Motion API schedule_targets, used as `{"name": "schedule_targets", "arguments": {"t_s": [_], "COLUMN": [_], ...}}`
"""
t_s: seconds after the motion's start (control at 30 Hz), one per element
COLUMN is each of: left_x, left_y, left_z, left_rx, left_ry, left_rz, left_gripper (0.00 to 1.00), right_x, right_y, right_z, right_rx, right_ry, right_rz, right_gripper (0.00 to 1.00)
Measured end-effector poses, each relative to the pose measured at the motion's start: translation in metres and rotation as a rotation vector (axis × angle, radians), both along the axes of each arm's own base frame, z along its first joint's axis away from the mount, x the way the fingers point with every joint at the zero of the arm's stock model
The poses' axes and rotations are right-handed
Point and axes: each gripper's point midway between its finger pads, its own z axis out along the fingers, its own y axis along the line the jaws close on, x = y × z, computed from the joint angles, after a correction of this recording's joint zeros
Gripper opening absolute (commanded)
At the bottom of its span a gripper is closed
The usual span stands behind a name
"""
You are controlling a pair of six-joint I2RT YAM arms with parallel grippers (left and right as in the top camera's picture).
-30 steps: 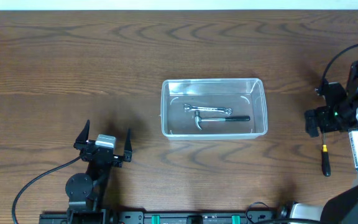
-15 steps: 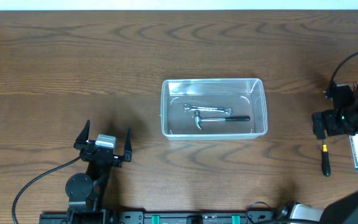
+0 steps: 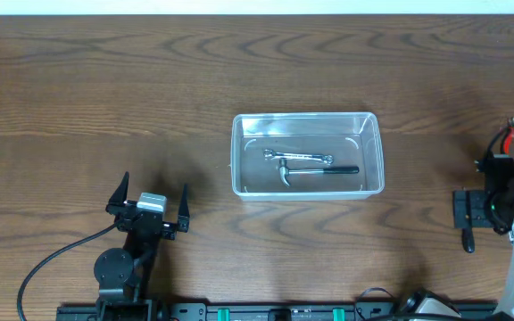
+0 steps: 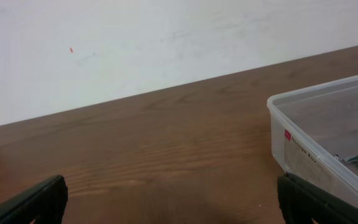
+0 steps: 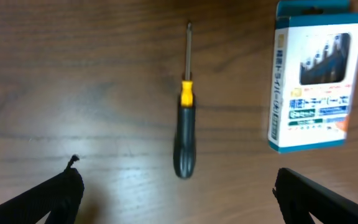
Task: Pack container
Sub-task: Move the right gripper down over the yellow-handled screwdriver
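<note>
The clear plastic container stands mid-table and holds a silver wrench and a black-handled hammer. Its corner shows in the left wrist view. My left gripper is open and empty, well left of the container, and also shows in its wrist view. My right gripper is open at the far right, over a black-and-yellow screwdriver. In the right wrist view the screwdriver lies ahead of the open gripper, its tip pointing away.
A small blue-and-white box lies right of the screwdriver in the right wrist view; the right arm hides it from overhead. A black cable runs from the left arm's base.
My right arm has moved right and toward the front of the table, now covering the screwdriver's tip end. The left arm and the container have not moved.
</note>
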Motion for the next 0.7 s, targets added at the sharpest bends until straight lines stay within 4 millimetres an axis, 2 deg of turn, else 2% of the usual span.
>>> {"name": "schedule_targets", "arguments": {"t_s": [0.27, 0.53, 0.7], "left_x": [0.000, 0.000, 0.000], "left_y": [0.000, 0.000, 0.000], "left_z": [0.000, 0.000, 0.000], "left_rx": [0.000, 0.000, 0.000], "left_ry": [0.000, 0.000, 0.000], "left_rz": [0.000, 0.000, 0.000], "left_gripper": [0.98, 0.98, 0.98], "right_x": [0.007, -0.006, -0.009], "right_y": [0.004, 0.009, 0.004], "right_z": [-0.013, -0.041, -0.047], "right_rx": [0.047, 0.073, 0.061], "right_ry": [-0.061, 0.024, 0.061], "right_rz": [0.031, 0.057, 0.052], "right_gripper": [0.99, 0.99, 0.99]}}
